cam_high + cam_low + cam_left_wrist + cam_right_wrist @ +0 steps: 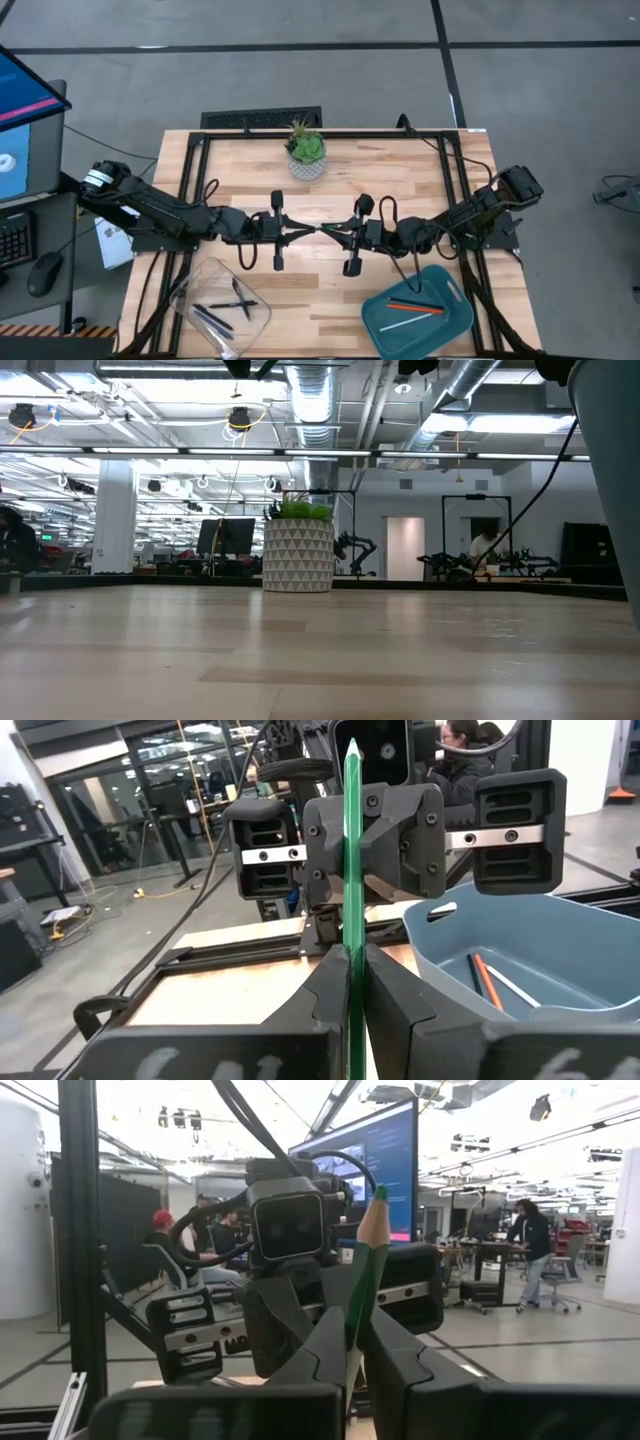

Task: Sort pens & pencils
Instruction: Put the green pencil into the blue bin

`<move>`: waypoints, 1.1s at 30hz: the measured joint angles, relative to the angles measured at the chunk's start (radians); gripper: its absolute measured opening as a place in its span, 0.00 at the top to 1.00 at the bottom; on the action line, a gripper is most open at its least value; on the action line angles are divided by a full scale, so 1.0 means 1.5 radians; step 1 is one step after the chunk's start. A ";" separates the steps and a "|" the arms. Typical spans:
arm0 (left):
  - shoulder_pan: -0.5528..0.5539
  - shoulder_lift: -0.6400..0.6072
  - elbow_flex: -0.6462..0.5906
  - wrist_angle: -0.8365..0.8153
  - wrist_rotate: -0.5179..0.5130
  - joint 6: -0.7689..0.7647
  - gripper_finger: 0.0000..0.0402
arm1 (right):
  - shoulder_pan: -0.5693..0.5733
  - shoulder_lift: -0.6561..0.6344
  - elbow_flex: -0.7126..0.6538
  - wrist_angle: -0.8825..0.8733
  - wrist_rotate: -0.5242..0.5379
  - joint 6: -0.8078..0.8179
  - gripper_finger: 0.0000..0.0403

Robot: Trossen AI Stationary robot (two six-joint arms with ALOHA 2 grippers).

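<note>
A green pencil (352, 850) is held slanting in the air over the table's middle, sharpened tip (378, 1192) up. Both grippers are shut on it, facing each other: my left gripper (350, 958) comes from the table's left and my right gripper (352, 1335) from its right. In the high view they meet at the centre (325, 229). Dark pens (225, 305) lie in a clear bin (190, 290) at the near left. An orange-red and a white pencil (415, 308) lie in a teal tray (455, 325) at the near right. My left gripper pinches the green pencil's shaft (352, 935) between its two fingers. The fingers reach in level from the table's left and lie across the pencil. The pencil rises above them, clear of the table. My right gripper pinches the same pencil's shaft (358, 1305) below the sharpened tip, between its two fingers. It comes from the table's right, tilted slightly upward, fingers across the pencil. The tip stands above the fingers, leaning toward the table's right.
A potted plant (306, 152) stands at the table's far middle, also in the low view (298, 555). A black metal frame (190, 160) runs around the table top. Cables trail from both arms. A desk with a screen (25, 110) stands off the table's left.
</note>
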 joint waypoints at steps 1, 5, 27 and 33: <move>0.000 0.000 0.000 -0.001 0.000 0.000 0.98 | 0.000 0.000 0.000 -0.001 0.000 0.000 0.91; 0.000 0.000 0.000 -0.005 0.000 0.000 0.98 | 0.000 0.000 0.000 -0.008 0.002 0.000 0.90; 0.000 0.000 0.000 -0.013 0.002 -0.034 0.87 | 0.000 0.000 0.000 -0.016 0.004 -0.002 0.91; 0.000 0.000 0.000 -0.013 0.005 -0.034 0.79 | -0.001 0.000 0.000 -0.016 0.005 -0.002 0.91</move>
